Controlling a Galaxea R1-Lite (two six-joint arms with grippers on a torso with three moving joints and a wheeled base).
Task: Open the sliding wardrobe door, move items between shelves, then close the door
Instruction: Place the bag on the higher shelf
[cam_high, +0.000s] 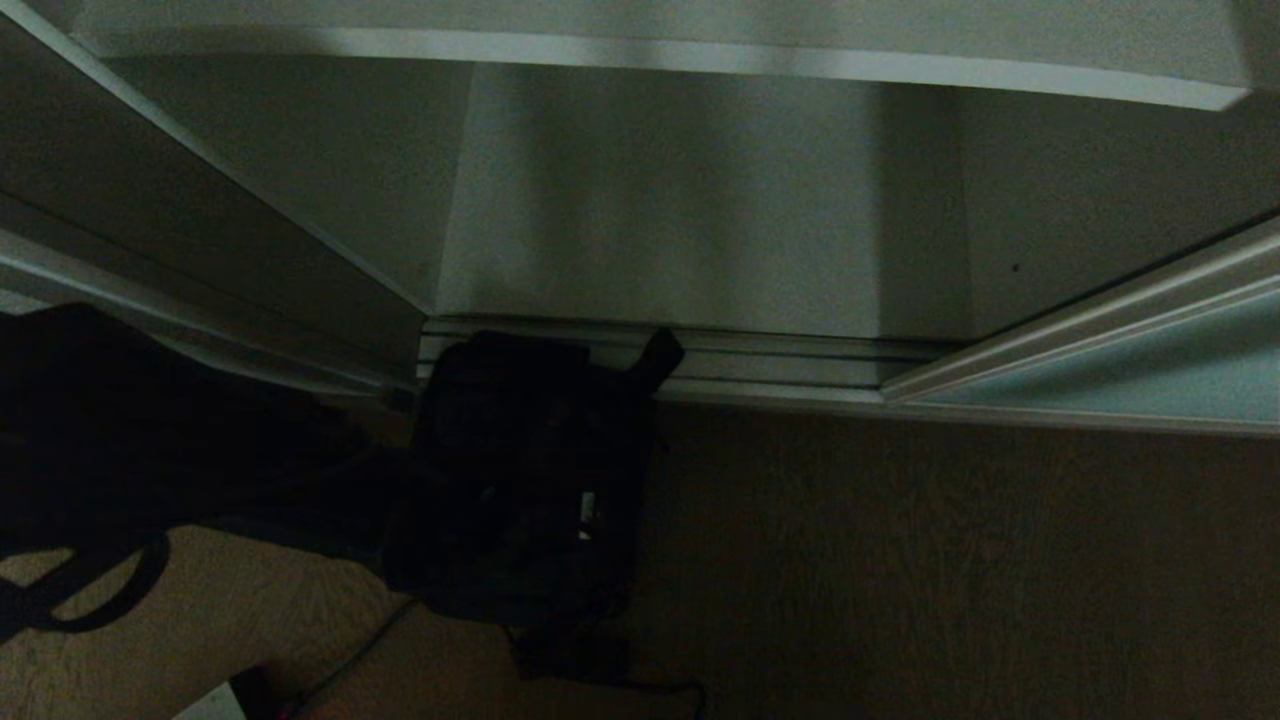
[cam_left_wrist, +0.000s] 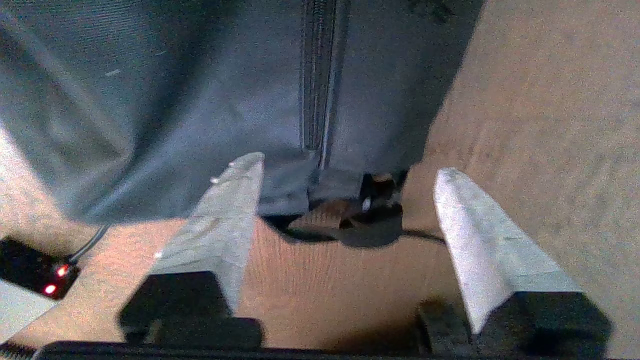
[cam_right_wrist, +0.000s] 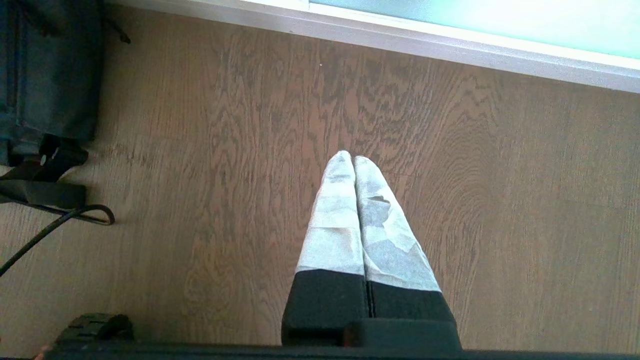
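Note:
The sliding wardrobe door (cam_high: 1150, 370), frosted blue-green glass in a pale frame, stands at the right, leaving the compartment open. A pale shelf (cam_high: 700, 55) crosses the top of it, bare on what shows. A floppy black bag (cam_high: 530, 480) lies on the wooden floor just in front of the track. My left gripper (cam_left_wrist: 350, 165) is open just short of the bag's (cam_left_wrist: 200, 100) lower edge, near its zip (cam_left_wrist: 317, 75); the bag's edge, a buckle and floor show between its fingers (cam_left_wrist: 235, 210). My left arm (cam_high: 120, 430) is a dark shape at the left. My right gripper (cam_right_wrist: 350, 157) hangs shut over bare floor.
The ribbed floor track (cam_high: 760, 365) runs along the wardrobe's foot. A strap and buckle (cam_left_wrist: 375, 220) trail from the bag. A black box with red lights (cam_left_wrist: 45, 275) and its cable lie beside it. The door's frame (cam_right_wrist: 450, 45) lies beyond the right gripper.

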